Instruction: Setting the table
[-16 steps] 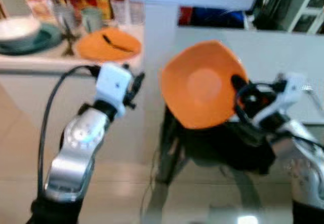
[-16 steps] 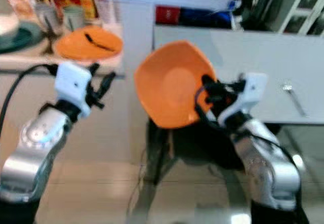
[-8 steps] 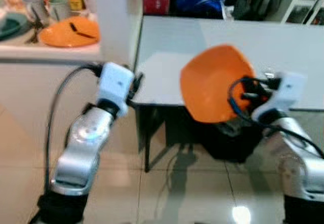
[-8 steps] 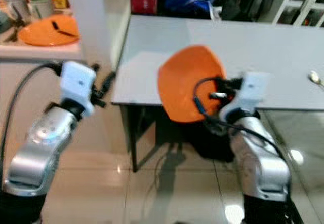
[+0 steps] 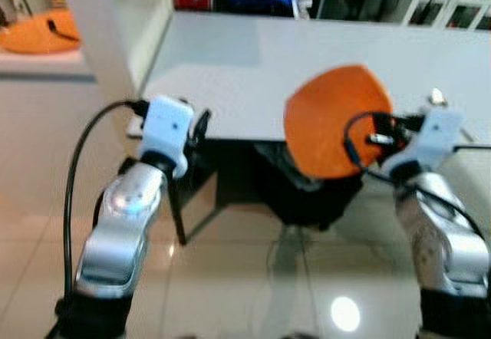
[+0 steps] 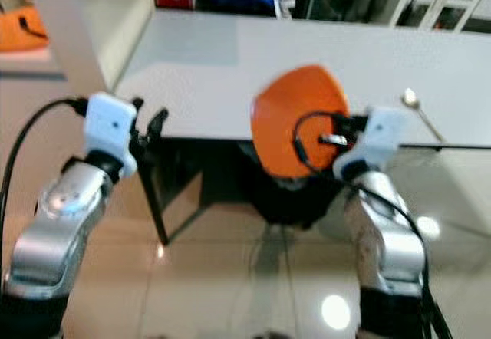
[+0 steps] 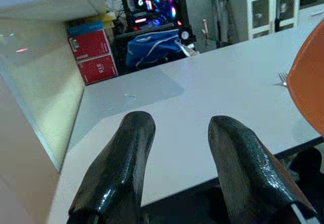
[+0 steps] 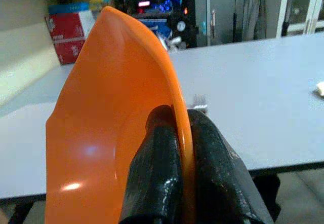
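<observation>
A pale grey desk [image 5: 253, 55] spans the far side of the scene. The orange bowl [image 5: 331, 120] hangs tilted on edge over its near edge, rim clenched in the right claw [image 8: 178, 148]. The left claw [image 7: 179, 148], released and empty, hovers at the desk's near left corner. A spoon [image 6: 420, 113] lies far right.

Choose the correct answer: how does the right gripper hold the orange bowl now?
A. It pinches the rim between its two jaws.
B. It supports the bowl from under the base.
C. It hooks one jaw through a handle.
A: in the right wrist view the right gripper has one jaw on each side of the orange bowl rim.
</observation>
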